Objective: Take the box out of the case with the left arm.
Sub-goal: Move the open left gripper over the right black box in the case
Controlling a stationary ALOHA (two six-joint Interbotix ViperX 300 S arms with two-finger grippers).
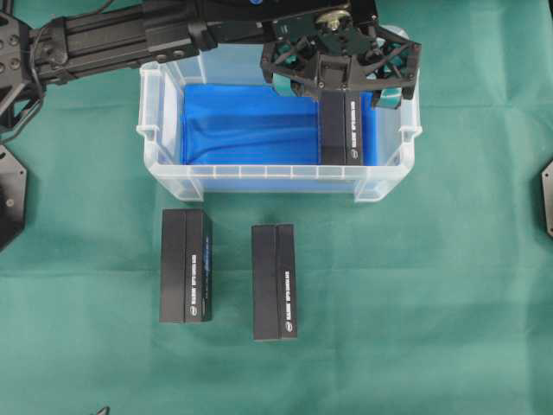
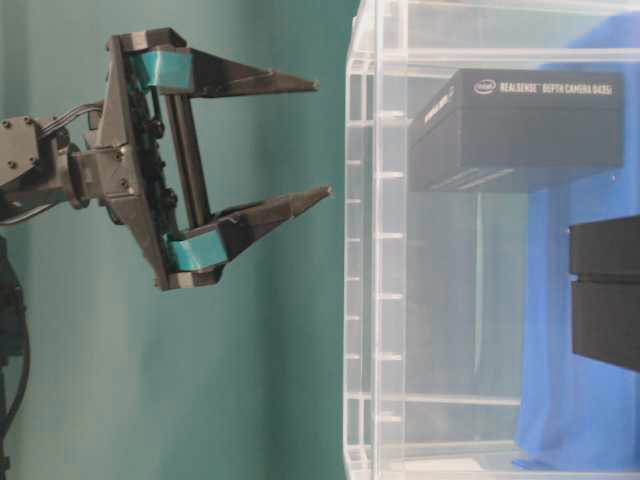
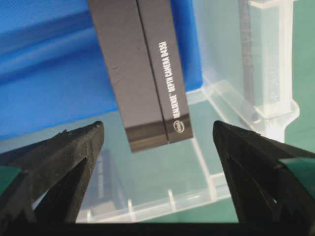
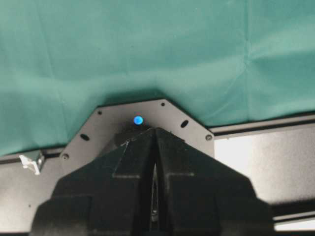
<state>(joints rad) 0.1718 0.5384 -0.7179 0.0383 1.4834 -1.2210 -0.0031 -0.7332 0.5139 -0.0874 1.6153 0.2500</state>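
Box [image 1: 342, 130] lying flat on the blue sheet [image 1: 246, 125] at the right end of the case [image 1: 259, 180], long side along the end wall, printed face up. Left claw [image 1: 337, 82] spread wide directly above the box's far end, pointing down, gripping nothing. Right claw [image 4: 155, 162] pressed shut, empty. Two matching boxes [image 1: 186, 266] [image 1: 274, 282] resting outside on the green worktop [image 1: 432, 303], near the case's front wall.

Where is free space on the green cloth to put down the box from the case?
Bare cloth lies right of the right-hand box and left of the left-hand box. The strip between those two boxes is narrow. Inside the case, the right end is crowded by the box and open left claw.
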